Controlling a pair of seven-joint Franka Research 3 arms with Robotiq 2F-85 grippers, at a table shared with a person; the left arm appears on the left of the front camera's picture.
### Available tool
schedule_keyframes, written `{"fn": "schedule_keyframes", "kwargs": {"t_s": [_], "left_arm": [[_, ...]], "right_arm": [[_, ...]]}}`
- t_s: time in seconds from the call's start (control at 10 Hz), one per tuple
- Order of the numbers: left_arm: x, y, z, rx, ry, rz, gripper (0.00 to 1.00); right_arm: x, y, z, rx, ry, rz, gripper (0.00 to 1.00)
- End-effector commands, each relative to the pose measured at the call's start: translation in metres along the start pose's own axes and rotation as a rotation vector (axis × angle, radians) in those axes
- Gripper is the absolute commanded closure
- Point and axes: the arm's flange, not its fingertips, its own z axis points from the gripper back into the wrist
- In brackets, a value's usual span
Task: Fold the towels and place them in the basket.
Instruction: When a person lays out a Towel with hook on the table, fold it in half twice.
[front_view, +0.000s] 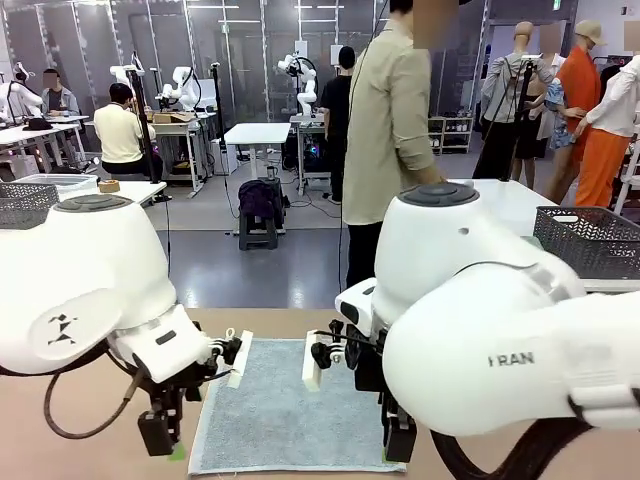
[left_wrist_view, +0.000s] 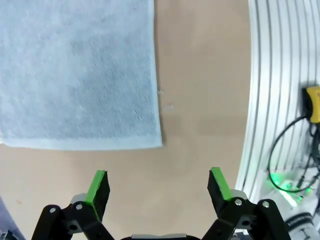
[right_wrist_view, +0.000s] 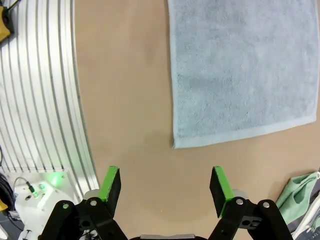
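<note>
The left claw (left_wrist_view: 157, 176) and right claw (right_wrist_view: 165, 173) hang wide open, empty, by the flat blue towel (front_view: 285, 410), soft and limp, probably best pinched at its near corners.

Front camera sat high on the robot's side of the table (front_view: 20, 450), facing across it. Both wrist cameras looked straight down, close above its surface. All three shared the pale blue towel (front_view: 280, 410)
</note>
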Motion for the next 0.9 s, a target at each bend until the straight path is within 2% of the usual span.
{"fn": "schedule_keyframes", "kwargs": {"t_s": [0.0, 0.2, 0.7, 0.8], "left_arm": [[-0.015, -0.034, -0.031, 0.051, -0.012, -0.004, 0.0], [-0.016, -0.034, -0.039, 0.091, -0.012, -0.031, 0.0], [-0.014, -0.027, -0.051, 0.026, 0.006, 0.003, 0.0], [0.012, 0.008, -0.039, 0.024, -0.008, -0.021, 0.0]], "right_arm": [[-0.045, 0.028, -0.051, -0.042, -0.01, 0.03, 0.1], [-0.051, 0.026, -0.071, -0.046, -0.007, 0.046, 0.1], [-0.058, 0.016, -0.086, -0.036, 0.02, 0.076, 0.1], [-0.004, -0.032, -0.068, -0.016, 0.02, 0.036, 0.1]]}}
